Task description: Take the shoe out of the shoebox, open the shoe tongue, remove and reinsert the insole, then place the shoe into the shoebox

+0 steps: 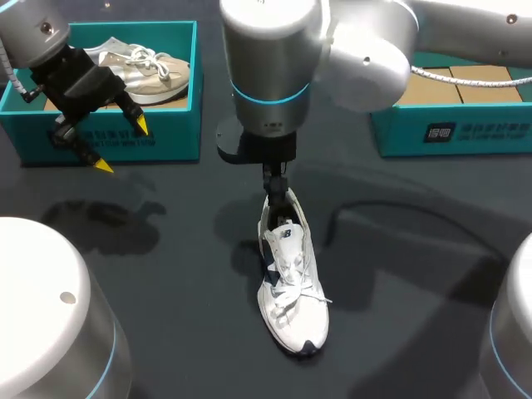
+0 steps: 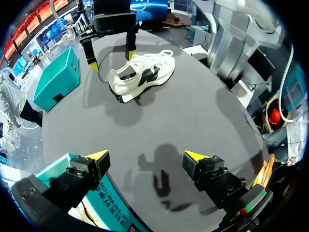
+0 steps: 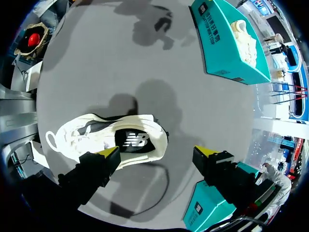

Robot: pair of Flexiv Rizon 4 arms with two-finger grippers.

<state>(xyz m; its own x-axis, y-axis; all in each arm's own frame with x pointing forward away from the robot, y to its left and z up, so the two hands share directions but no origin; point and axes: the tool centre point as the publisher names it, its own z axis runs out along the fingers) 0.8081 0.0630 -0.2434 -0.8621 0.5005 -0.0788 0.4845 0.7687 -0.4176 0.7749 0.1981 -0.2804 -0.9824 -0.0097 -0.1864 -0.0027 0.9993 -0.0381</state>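
Over the heel of the shoe [image 1: 293, 287], upright on the worktop [image 1: 166, 274], the right end effector [image 3: 157, 152] hangs spread, the left end effector [image 2: 146, 155] spread well away; an off-centre pinch could miss the tongue [image 1: 287, 237] and tip the shoe.

Overhead and both wrists, all on shoe [image 1: 293, 291]

Beige shoe [image 1: 158, 71] half behind left arm [image 1: 37, 29], right-hand shoebox [image 1: 465, 129] partly behind right arm [image 1: 366, 58]
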